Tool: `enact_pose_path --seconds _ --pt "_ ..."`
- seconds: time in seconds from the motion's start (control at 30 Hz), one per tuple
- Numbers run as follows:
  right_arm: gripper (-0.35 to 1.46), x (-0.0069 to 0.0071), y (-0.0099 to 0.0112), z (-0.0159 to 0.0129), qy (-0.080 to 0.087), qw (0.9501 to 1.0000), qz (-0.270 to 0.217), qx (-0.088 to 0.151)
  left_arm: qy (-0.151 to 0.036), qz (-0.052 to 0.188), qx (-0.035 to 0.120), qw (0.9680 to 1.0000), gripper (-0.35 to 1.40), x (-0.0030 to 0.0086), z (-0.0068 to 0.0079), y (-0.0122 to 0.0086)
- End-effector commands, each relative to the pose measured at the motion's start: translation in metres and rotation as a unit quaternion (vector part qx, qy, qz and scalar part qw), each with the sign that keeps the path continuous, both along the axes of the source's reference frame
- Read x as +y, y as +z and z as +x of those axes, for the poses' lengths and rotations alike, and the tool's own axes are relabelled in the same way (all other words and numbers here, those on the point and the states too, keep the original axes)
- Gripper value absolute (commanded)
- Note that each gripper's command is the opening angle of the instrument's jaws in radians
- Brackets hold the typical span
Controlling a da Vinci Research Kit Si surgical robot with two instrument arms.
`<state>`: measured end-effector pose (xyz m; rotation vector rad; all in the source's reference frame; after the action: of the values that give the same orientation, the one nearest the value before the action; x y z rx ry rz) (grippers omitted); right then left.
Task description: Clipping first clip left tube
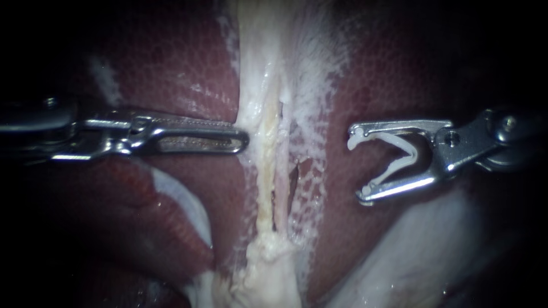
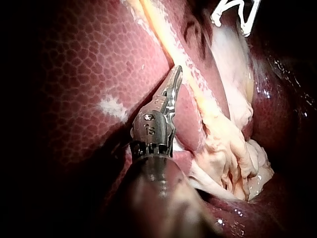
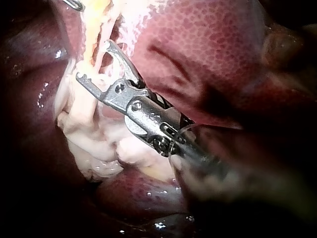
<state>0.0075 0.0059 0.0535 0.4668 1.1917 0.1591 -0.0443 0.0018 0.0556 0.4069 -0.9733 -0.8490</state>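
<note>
Your left instrument (image 1: 242, 140) lies level, jaws closed on the edge of the pale strip of tissue (image 1: 257, 85) that crosses the dark red liver (image 1: 171, 74). Inside that strip the yellowish left tube (image 1: 264, 177) runs top to bottom. A second strand and a dark slit (image 1: 294, 182) lie between it and your right instrument (image 1: 357, 166). Those jaws stand wide, a white clip (image 1: 399, 165) seated against both, its mouth facing the tube but not touching it.
</note>
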Motion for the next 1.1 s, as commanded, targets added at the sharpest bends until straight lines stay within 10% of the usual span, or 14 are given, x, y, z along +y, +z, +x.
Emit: enact_pose_path --seconds 0.03,1.1 --pt "0.56 0.0 0.0 0.0 0.0 1.0 0.0 0.0 0.0 0.0 0.0 1.0 -0.35 0.0 0.0 0.0" --pt "0.56 -0.0032 0.0026 0.0033 -0.016 0.9998 -0.004 0.008 -0.004 0.0 0.002 1.0 -0.35 0.0006 0.0043 -0.0065"
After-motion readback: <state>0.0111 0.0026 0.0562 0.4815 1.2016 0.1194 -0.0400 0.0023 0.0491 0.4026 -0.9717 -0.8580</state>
